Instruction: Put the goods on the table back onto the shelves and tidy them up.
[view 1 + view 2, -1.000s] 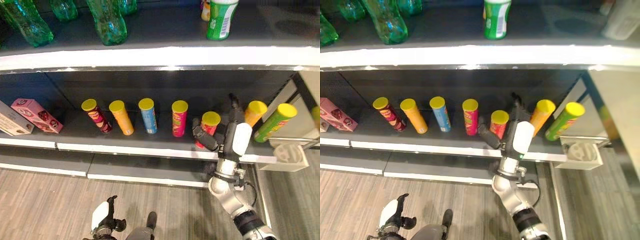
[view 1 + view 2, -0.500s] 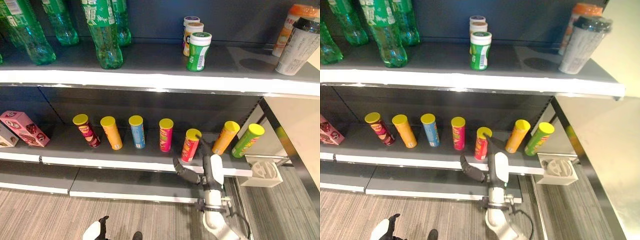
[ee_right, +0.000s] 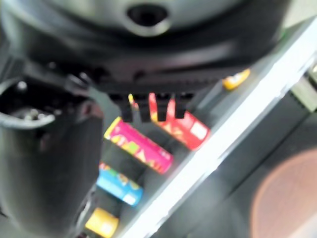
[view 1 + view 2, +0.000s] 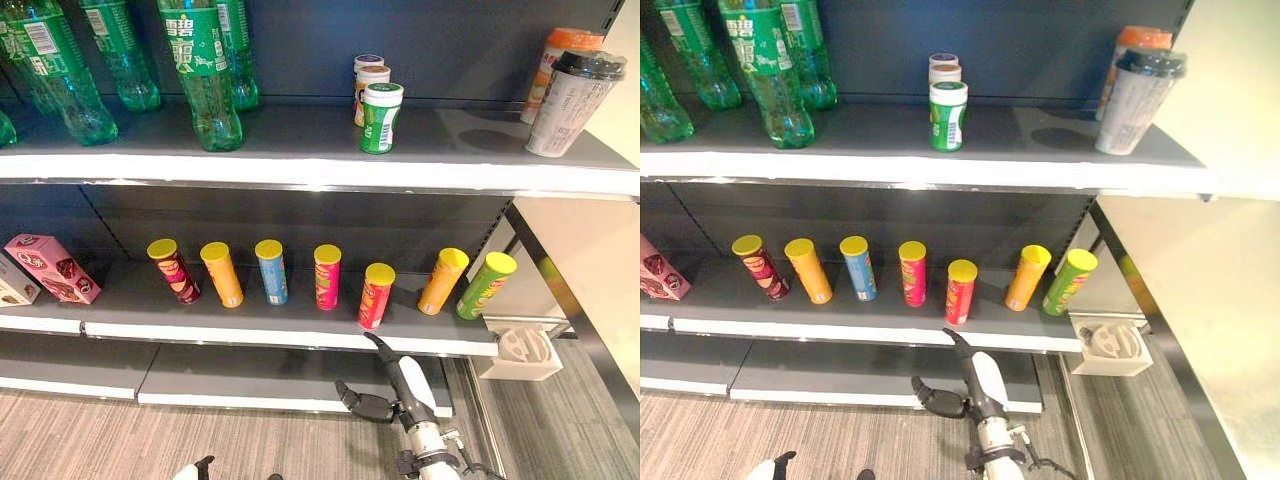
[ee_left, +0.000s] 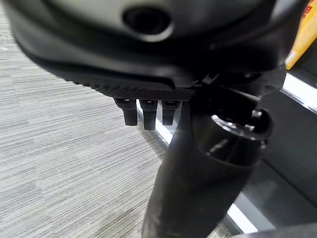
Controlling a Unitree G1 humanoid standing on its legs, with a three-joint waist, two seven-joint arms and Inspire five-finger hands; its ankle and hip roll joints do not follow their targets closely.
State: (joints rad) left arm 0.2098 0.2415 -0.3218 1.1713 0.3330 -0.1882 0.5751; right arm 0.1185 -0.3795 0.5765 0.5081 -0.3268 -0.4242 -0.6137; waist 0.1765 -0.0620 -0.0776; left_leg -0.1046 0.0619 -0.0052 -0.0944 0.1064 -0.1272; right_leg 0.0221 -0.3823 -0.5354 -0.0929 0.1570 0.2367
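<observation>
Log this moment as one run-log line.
right hand: open, empty, below shelf edge | red can: upright on lower shelf | left hand: idle, open

right hand [image 4: 372, 405]: dark fingers, white back-of-hand cover, silver-grey wrist with ringed collar | left hand [image 5: 148, 59]: matte black housing, ribbed strip on edge, round recessed port, row of stubby black fingers [image 5: 144, 113], thick glossy black thumb | right wrist view: showed same black casing and port
</observation>
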